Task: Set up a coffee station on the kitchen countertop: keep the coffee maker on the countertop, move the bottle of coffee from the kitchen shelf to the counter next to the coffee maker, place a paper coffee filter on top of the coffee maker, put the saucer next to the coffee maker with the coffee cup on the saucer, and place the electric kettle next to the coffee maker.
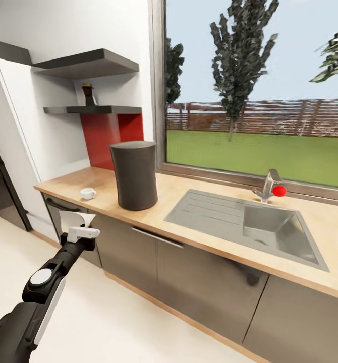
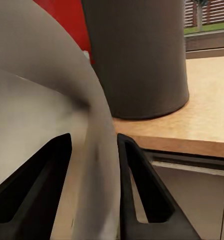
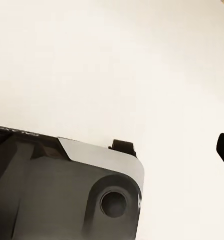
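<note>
Left gripper (image 1: 77,226) pinches the white paper coffee filter (image 1: 74,219) at lower left.
Tall coffee maker (image 1: 134,174) stands on the kitchen countertop (image 1: 204,237), middle left. Best to lift high, then lay the filter flat on top. Right gripper's jaws: cannot tell.

- Left arm (image 1: 35,297) extended forward and up from lower left of head view, black links with white panels.
- Left gripper (image 1: 78,222) at arm tip, raised, fingers pointing up and forward.
- Left fingers (image 2: 142,200) clamped on a thin white curved sheet (image 2: 46,130).
- Right gripper: state can't be read from its wrist view.
</note>
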Controlling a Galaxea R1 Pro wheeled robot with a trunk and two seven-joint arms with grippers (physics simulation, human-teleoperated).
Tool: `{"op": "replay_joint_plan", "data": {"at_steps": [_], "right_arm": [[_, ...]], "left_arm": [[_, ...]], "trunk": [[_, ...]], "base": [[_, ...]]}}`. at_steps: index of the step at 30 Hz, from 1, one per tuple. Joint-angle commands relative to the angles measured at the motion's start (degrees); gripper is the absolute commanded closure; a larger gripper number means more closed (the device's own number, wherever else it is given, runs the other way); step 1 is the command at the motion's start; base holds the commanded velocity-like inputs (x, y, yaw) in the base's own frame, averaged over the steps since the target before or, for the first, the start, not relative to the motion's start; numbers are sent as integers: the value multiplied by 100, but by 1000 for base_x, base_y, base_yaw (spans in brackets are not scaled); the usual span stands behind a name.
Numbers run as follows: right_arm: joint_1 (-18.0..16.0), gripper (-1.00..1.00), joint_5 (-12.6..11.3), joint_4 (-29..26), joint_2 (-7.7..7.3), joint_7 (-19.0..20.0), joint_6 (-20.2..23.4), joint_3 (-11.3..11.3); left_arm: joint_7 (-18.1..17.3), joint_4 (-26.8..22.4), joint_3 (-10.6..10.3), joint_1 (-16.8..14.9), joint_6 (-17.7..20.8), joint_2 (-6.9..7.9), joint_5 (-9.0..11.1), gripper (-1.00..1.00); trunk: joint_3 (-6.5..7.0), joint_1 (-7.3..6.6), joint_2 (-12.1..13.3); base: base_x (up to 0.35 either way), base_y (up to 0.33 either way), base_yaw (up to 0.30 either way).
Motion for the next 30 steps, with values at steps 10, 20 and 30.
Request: {"op": "replay_joint_plan", "data": {"at_steps": [10, 20, 30], "right_arm": [[-4, -100, 1, 1, -3, -1, -21, 14], [-4, -100, 2, 1, -3, -1, -16, 14], [-4, -100, 8, 1, -5, -1, -18, 14]], "left_arm": [[-40, -6, 16, -4, 30, 0, -21, 100], [-40, -6, 14, -4, 27, 2, -21, 100], [-40, -6, 18, -4, 28, 0, -21, 100]], "trunk": [[-7, 3, -4], [-7, 3, -4], [-7, 3, -4]], "base": [[281, 199, 228], [254, 228, 214], [235, 244, 12]]}}
